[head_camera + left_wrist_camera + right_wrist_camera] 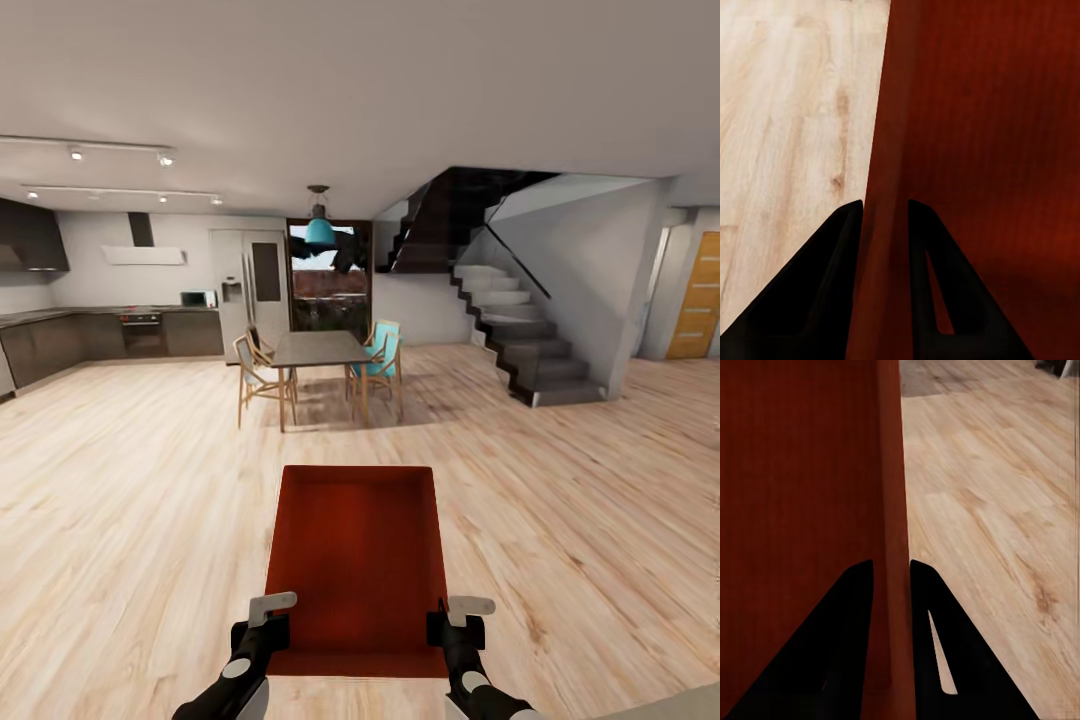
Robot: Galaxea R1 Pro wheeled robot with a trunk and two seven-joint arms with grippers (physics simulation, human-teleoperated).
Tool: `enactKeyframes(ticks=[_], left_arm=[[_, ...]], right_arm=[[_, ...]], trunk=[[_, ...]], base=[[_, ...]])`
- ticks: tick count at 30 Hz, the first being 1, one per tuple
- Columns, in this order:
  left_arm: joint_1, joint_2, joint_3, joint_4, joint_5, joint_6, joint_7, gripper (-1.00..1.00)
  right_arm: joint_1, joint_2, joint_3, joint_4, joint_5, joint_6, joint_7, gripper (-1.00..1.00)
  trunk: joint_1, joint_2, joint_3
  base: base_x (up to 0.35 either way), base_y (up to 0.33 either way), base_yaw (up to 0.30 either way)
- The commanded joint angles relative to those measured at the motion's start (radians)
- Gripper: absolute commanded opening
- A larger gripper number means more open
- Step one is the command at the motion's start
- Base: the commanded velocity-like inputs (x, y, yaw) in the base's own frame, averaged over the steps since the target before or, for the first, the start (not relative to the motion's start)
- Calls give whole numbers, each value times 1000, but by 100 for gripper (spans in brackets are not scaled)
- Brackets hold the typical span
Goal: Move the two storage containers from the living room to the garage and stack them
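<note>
Wide open-plan room ahead, light wood-plank floor (150, 500) running off to a kitchen on one side and a grey staircase (520, 330) on the other, with a dining table (320, 350) and chairs dead centre under a teal lamp. No concrete anywhere, so we're mid-carry, one storage container (355, 560) on its way and the garage nowhere in sight yet. The orange-red box rides out in front of the robot, open side up, held above the planks between both arms. Left gripper (262, 625) is on the left wall near the close corner, right gripper (458, 625) mirrors it on the right wall. What comes next, I'd say, is steady driving with that box kept level, and finding the way out toward the garage.

The wrist cameras settle what the head camera can't: the left gripper's dark fingers (825, 300) straddle the thin wall, one inside, one outside, pinching it. Same story for the right-hand fingers (840, 652), clamped across their wall, floor sliding by beyond.
</note>
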Motion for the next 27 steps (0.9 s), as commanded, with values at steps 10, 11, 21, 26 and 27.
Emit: enactKeyframes(ticks=[10,11,21,26,27], left_arm=[[-1,1,-15,3,16,61,-77,-100],[-1,1,-15,3,16,61,-77,-100],[-1,1,-15,3,16,61,-77,-100],[-1,1,-15,3,16,61,-77,-100],[-1,1,-15,3,16,60,-77,-100]], right_arm=[[-2,-5,40,-2,0,-10,-41,-100],[-2,-5,40,-2,0,-10,-41,-100],[-2,-6,40,-2,2,-10,-39,-100],[-2,-7,40,-2,3,-10,-32,-100],[-2,-7,40,-2,2,-9,-33,-100]], trunk=[[1,-1,-1],[1,-1,-1],[1,-1,-1],[1,-1,-1],[1,-1,-1]], base=[[322,82,-274],[322,83,-283],[322,87,-240],[322,89,-19],[322,89,-3]])
